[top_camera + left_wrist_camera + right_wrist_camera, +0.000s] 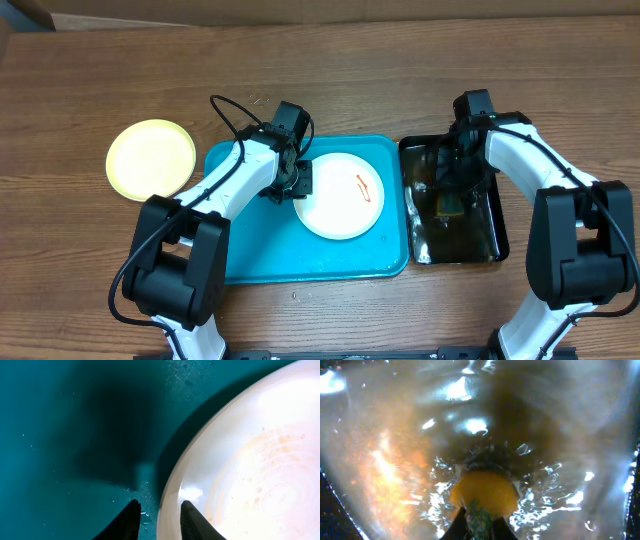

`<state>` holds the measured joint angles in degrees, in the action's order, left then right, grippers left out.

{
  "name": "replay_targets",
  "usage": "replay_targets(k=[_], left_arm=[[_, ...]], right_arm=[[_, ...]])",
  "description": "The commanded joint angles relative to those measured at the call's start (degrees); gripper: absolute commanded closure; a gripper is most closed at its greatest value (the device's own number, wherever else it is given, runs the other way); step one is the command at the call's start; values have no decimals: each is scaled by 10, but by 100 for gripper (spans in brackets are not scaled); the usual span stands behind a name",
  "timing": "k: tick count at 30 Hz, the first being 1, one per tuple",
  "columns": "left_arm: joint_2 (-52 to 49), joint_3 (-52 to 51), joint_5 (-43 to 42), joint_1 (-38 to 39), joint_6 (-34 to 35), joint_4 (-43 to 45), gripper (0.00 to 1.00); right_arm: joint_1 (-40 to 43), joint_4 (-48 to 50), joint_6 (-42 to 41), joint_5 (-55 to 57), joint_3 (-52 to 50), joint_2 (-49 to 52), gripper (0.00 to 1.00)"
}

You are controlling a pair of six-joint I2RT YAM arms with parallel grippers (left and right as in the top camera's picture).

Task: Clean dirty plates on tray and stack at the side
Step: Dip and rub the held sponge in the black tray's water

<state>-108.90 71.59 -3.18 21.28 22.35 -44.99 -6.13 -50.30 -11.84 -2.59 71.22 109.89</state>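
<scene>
A white plate (340,195) with an orange smear lies in the turquoise tray (250,250). My left gripper (300,185) is at its left rim. In the left wrist view its fingers (159,510) straddle the rim of the plate (250,460), one inside and one over the tray (60,435), not yet closed on it. A pale yellow plate (151,159) lies on the table left of the tray. A third plate is not in view. My right gripper (447,195) is shut on a yellow-and-green sponge (482,492) held in water; its fingers also show in the right wrist view (479,522).
A black tray (495,230) holding water stands right of the turquoise tray, touching it. In the right wrist view its wet bottom (395,435) glares. Bare wooden table lies behind and in front of both trays.
</scene>
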Motion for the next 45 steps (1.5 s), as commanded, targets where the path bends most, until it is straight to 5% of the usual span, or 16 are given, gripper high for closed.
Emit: replay_targets(k=[1,2,7,12,28,45], left_arm=[[-1,-4,-5,-3,6,1,69],[-1,-4,-5,-3,6,1,67],[-1,-4,-5,-3,6,0,54],[-1,-4,-5,-3,6,1,75],[-5,-11,4,-3,8,8,76],[-5,-17,6,-3,8,16,81]], right_arm=[[-2,2,-1,2,2,-5,46],[-2,-2,-1,2,4,-5,39],[-2,-44,-1,2,24,-5,37],[-2,-72,-2,-1,27,-5,37],[-2,-78,-2,-1,15,-5,42],[-2,-70,-4,-1,15,-5,60]])
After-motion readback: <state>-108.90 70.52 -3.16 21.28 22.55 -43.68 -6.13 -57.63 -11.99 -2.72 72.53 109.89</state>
